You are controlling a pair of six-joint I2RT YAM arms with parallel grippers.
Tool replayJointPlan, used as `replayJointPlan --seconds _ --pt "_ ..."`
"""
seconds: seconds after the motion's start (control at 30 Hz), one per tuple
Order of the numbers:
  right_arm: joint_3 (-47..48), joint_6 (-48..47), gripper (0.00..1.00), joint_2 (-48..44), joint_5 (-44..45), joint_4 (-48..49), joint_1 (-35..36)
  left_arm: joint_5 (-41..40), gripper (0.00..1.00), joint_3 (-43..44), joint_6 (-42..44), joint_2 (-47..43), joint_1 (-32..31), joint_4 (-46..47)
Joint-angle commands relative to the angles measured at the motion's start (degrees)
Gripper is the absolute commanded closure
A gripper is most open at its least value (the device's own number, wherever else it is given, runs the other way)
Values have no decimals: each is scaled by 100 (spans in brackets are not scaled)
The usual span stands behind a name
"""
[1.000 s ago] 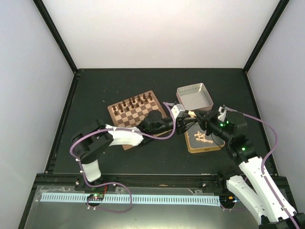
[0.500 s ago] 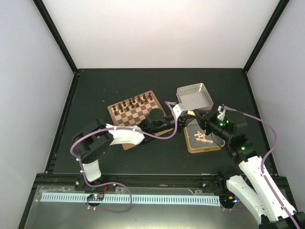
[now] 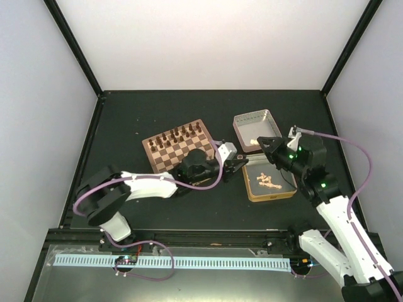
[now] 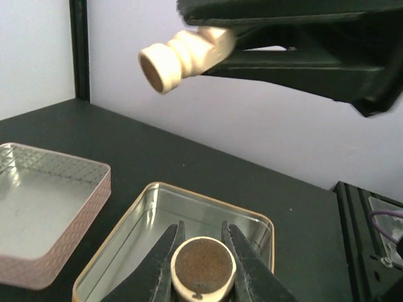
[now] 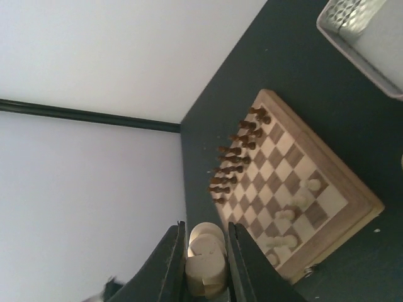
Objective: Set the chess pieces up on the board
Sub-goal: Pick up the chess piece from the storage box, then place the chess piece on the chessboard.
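Pale wood in both pincers at this mark. The left gripper (image 4: 201, 236), half open a second ago, has snapped shut. It now pinches a cream chess piece (image 4: 203, 269) by its sides, round base toward my wrist camera, hanging over the gold tin (image 3: 272, 197) at that tin's left edge. Same interval: the left arm has drawn back to the left, away from the right gripper, its forearm lying over the near right corner of the board (image 5: 360, 202). The right gripper (image 5: 205, 229) has not altered, jaws closed on a second cream piece (image 5: 204, 258). From overhead it has shifted only slightly and sits above the gap between the gold tin and the pinkish tin lid (image 3: 255, 124). In the left wrist view the two held pieces are apart, the right one higher. On the board, dark pieces (image 3: 179, 134) fill the two far rows. A handful of pale pieces (image 5: 296, 201) stand along the opposite edge, with gaps between them. More loose pale pieces (image 3: 267, 181) lie on the gold tin's floor. My reading: the left's fresh grip means one more piece is secured and ready to carry to the board's near rows. With both arms loaded I'd judge placements come next, one at a time, since the left forearm blocks the right's way in. By my count less than half the pale side is set.
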Motion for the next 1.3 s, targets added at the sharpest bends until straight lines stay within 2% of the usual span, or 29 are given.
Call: replayJointPlan --seconds 0.0,0.2,0.53,0.73,0.87,1.27 --pt "390 -1500 88 455 314 -669 -15 -465 99 -374 -228 -987 -7 -1063" --pt "576 -2529 88 1349 456 -806 107 -1251 98 -407 -73 -2490 299 -3360" --pt "1557 -3253 88 3189 1572 -1093 1420 -1724 98 -559 54 -4757 1505 -5508" --pt "2344 -3577 88 4270 2058 -1493 2188 -1887 98 -824 58 -5789 2033 -6013" --pt "2742 -3650 88 4792 2311 -1719 2473 -2025 98 -846 2 -6176 2215 -6379" --pt "3259 -3766 88 5468 2849 -2087 3033 -2256 99 -1001 9 -6820 2260 -6577"
